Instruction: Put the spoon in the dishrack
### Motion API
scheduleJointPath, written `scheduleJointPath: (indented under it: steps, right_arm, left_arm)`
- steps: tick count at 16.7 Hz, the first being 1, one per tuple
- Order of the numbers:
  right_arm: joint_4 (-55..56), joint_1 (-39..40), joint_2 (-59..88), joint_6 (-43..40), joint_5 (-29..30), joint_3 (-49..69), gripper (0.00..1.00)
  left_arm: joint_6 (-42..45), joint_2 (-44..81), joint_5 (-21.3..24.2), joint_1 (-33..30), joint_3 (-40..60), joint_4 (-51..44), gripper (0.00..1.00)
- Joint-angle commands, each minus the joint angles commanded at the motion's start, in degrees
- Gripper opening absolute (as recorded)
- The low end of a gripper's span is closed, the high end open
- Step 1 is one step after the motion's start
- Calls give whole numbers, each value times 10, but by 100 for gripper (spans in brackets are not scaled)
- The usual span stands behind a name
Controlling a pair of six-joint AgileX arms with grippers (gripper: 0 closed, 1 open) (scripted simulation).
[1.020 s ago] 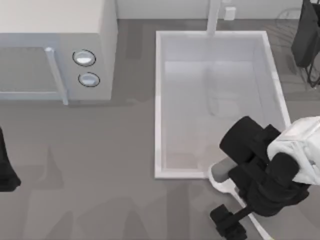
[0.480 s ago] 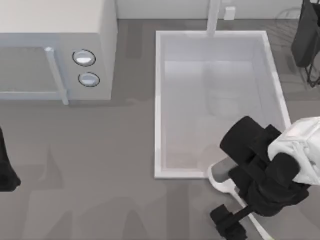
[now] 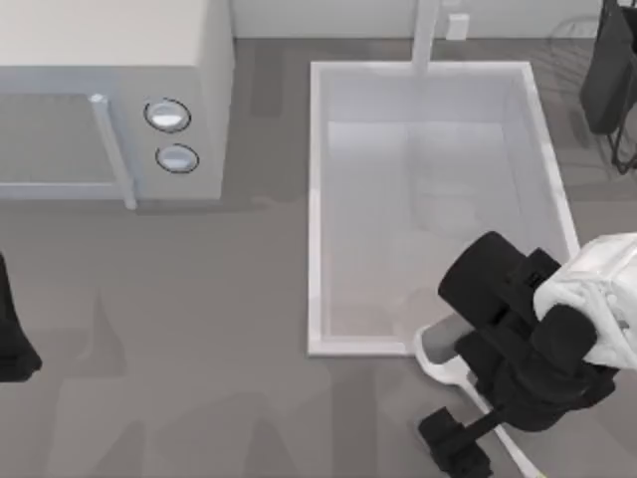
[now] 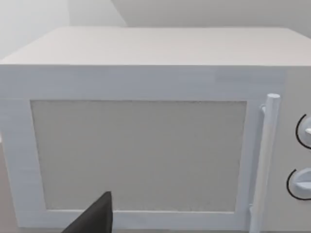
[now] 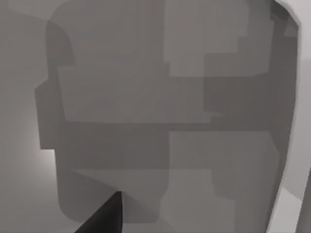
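slim white spoon (image 3: 438, 360), right pincer (image 3: 468, 388) above

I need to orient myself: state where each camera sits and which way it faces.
Top view: above the table, looking down on the sink basin, spoon, dishrack; right arm over the spoon, left arm parked at the left edge.
Left wrist view: faces the microwave door; a dark fingertip shows.
Right wrist view: close on grey table.
Shared: microwave, top and left wrist.
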Motion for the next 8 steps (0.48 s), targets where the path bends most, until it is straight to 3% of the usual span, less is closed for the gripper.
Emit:
scheduleJointPath:
  steps: [8]
  right_arm:
    - [0,0,0,0,0,0,0]
  left_arm:
    - [0,0,0,0,0,0,100]
